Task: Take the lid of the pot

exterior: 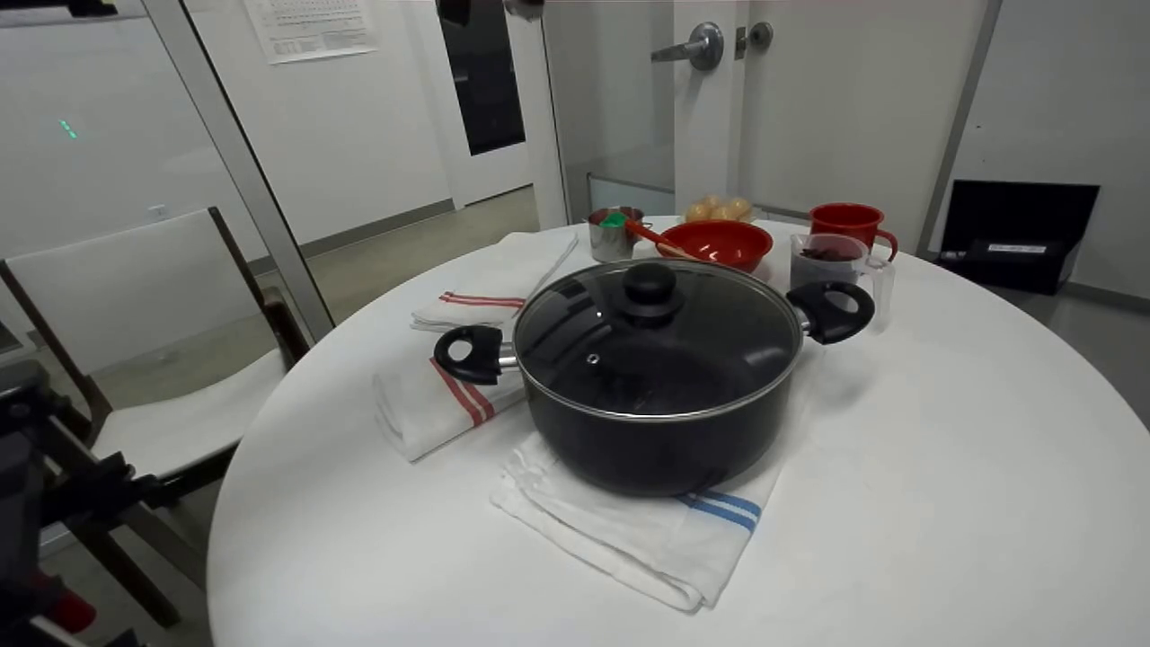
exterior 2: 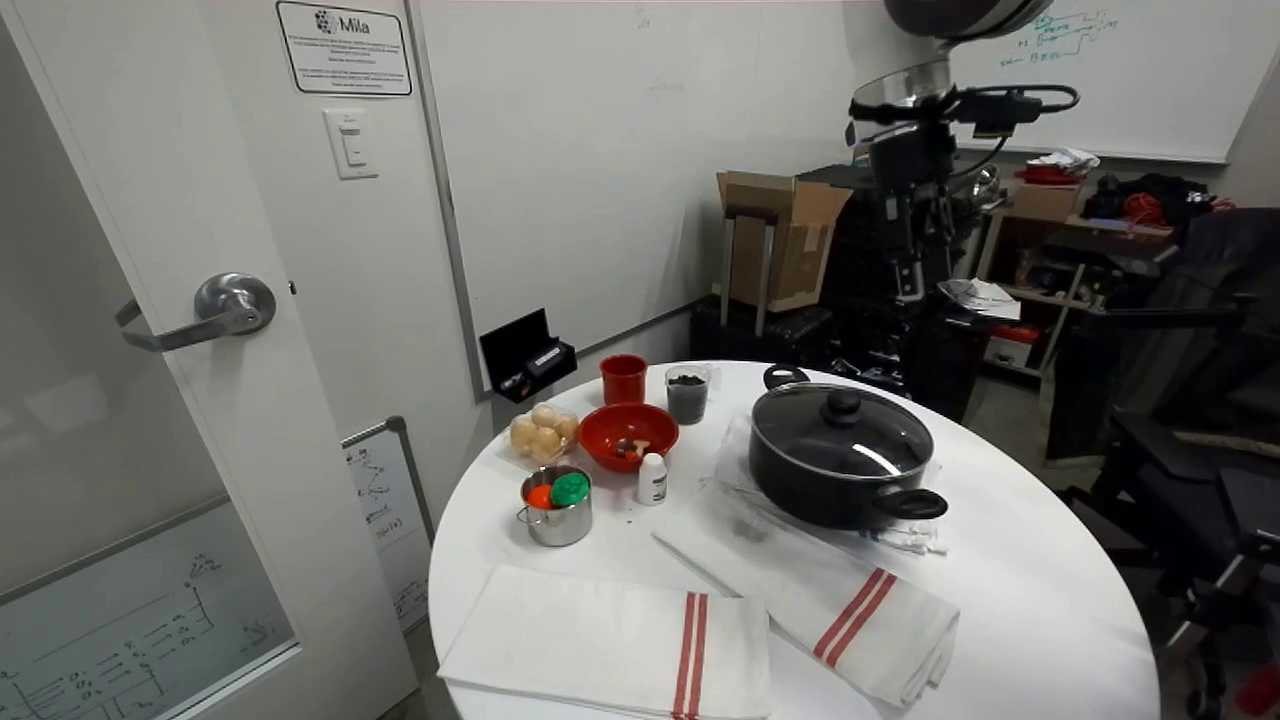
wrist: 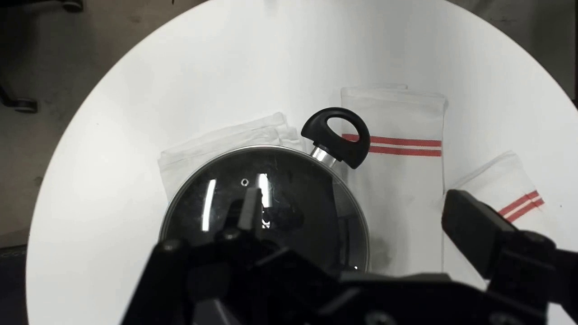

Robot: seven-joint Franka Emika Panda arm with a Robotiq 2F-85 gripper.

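The dark glass lid (exterior: 710, 359) rests flat on the black pot (exterior: 660, 454), its black knob (exterior: 649, 282) pointing up. In an exterior view the lid (exterior 2: 800, 425) and the pot (exterior 2: 800, 488) stand near the table's far right edge. My gripper (exterior 2: 925, 272) hangs fingers down above and behind the pot, touching nothing. In the wrist view the gripper (wrist: 354, 198) is open and empty, with its left finger over the lid (wrist: 298, 198) and its right finger over a towel. The knob is hidden by the gripper there. One pot handle (wrist: 336, 135) shows.
The pot stands on a folded towel (exterior: 629, 548) on the round white table (exterior: 970, 467). Two red-striped towels (exterior 2: 590, 630) lie beside it. A red bowl (exterior 2: 628, 425), a steel cup (exterior 2: 560, 522), a white bottle (exterior 2: 652, 482), a clear cup (exterior 2: 687, 400) and a red mug (exterior 2: 623, 380) stand nearby.
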